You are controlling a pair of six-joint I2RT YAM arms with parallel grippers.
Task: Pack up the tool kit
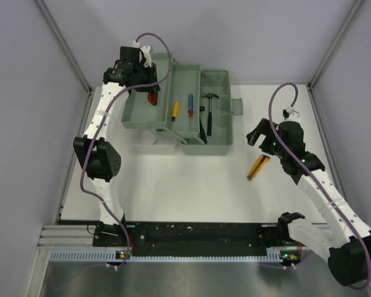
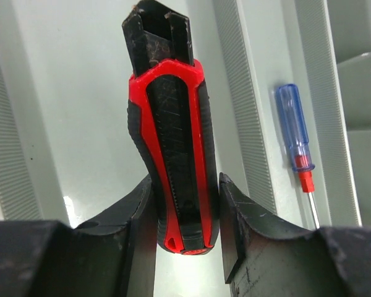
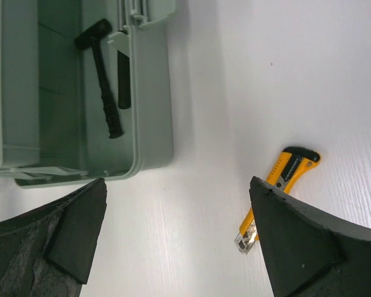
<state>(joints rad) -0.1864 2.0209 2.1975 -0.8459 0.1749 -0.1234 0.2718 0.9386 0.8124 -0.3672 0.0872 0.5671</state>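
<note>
My left claw (image 2: 185, 185) pinched the red cutter (image 2: 173, 142) over the open toolbox (image 1: 217, 147), a blue screwdriver (image 2: 294, 124) lying beside it. My right claw (image 3: 178, 185) gaped wide above the table (image 1: 191, 185), with the yellow cutter (image 3: 284, 173) just beside one finger.

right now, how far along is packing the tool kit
Done: the yellow-handled screwdriver, blue-handled screwdriver and black hammer lie in the open grey-green plastic toolbox. In hand: the left gripper clamps the red-and-black cutter over it. Left: the yellow-and-black cutter lies on the table near the open right gripper, and the box needs closing.
</note>
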